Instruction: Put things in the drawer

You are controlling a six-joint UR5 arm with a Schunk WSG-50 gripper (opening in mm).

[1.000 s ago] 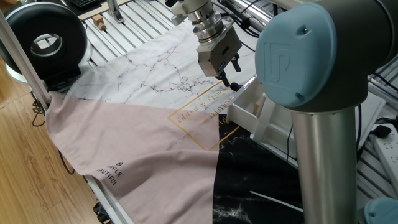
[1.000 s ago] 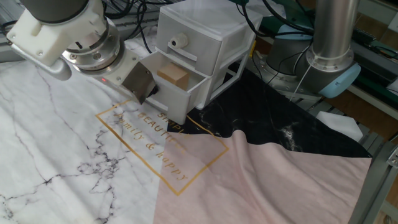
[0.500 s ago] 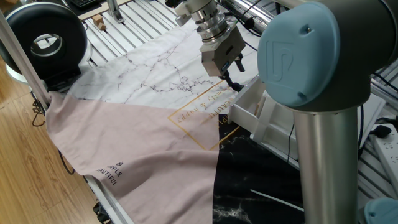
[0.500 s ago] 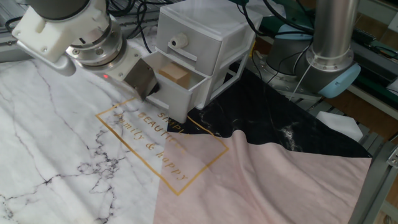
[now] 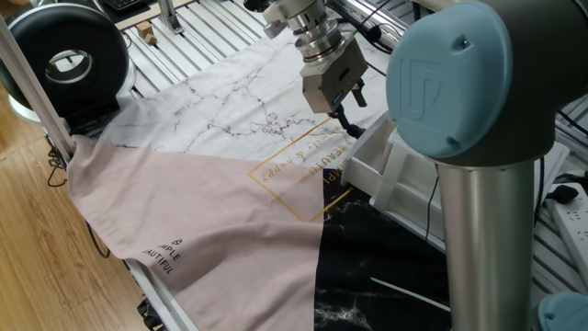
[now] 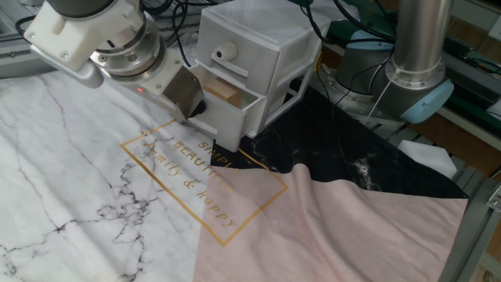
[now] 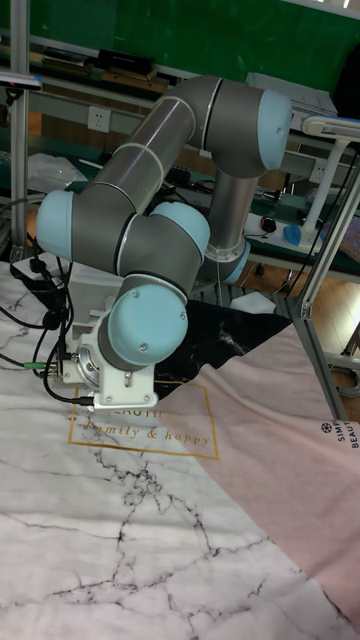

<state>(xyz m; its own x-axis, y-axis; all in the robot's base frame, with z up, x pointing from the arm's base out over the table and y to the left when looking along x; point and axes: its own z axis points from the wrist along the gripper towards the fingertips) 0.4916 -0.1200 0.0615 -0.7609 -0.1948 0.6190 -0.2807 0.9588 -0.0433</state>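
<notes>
The white drawer (image 6: 225, 125) stands partly pulled out at the bottom of the white cabinet (image 6: 266, 35). A light-tan wooden cube (image 6: 223, 91) lies inside it. My gripper (image 6: 196, 106) is pressed against the drawer's front and hides its knob. In one fixed view, the gripper (image 5: 352, 110) shows two dark fingers (image 5: 357, 92) standing apart against the drawer front (image 5: 366, 167), with nothing visibly held. In the tall fixed view, my own arm (image 7: 140, 340) blocks the gripper and the drawer.
A cloth of white marble, pink (image 5: 202, 221) and black patches covers the table. A black round device (image 5: 64, 60) stands at the far left. The upper drawer's knob (image 6: 221, 53) sticks out above my gripper. A grey robot column (image 6: 419, 47) rises behind the cabinet.
My gripper has moved toward the cabinet, and the drawer has slid further in with the cube inside. Less of the drawer's open top shows now.
</notes>
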